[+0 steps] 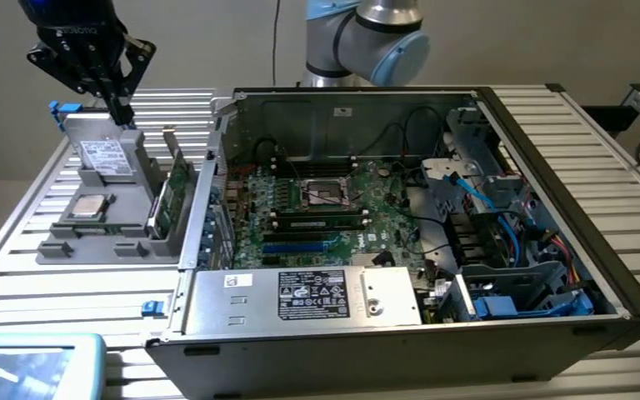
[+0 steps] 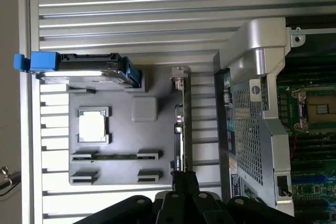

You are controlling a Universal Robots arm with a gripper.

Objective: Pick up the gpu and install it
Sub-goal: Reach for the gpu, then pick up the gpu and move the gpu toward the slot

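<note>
the gpu [image 1: 171,195] stands on edge in the grey tray [image 1: 89,247]; the gripper [image 1: 122,115], pressed together, seemingly empty, hovers above.

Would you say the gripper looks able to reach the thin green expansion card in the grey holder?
Probably yes: the card stands on edge with nothing above it, though the gripper has its jaws shut.

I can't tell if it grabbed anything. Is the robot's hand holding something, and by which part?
Nothing is held. The gripper is shut and empty above the grey holder; the gpu stands in the holder, untouched.
</note>
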